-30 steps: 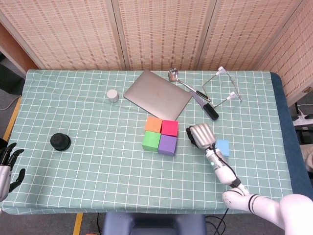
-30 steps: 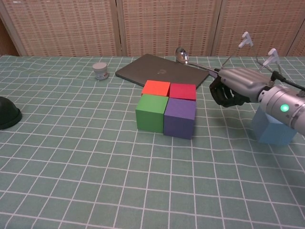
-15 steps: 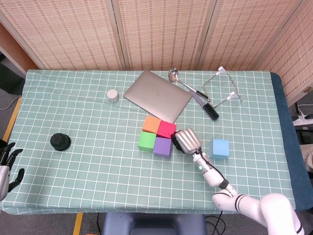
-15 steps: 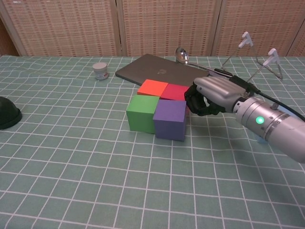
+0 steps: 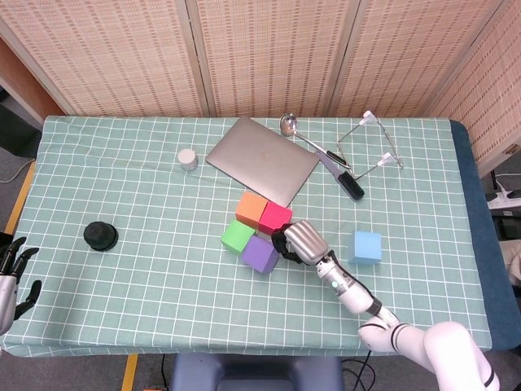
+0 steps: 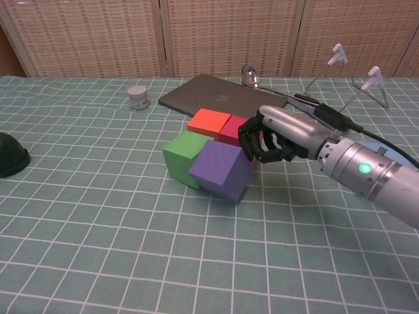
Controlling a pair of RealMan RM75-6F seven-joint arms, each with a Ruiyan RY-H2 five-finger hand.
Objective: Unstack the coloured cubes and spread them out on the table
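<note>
Silver right hand point(image 6: 278, 136) — fingers point(image 6: 256, 146) curled — presses the tilted purple cube point(image 6: 220, 169).

The table point(image 5: 122, 285) is viewed steeply from overhead by the head view, and low and close by the chest view; the cubes point(image 5: 260, 230) point(image 6: 209, 154) are shared.

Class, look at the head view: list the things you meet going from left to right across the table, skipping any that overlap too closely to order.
Left hand → black cap → small white jar → green cube → right hand → blue cube.
</note>
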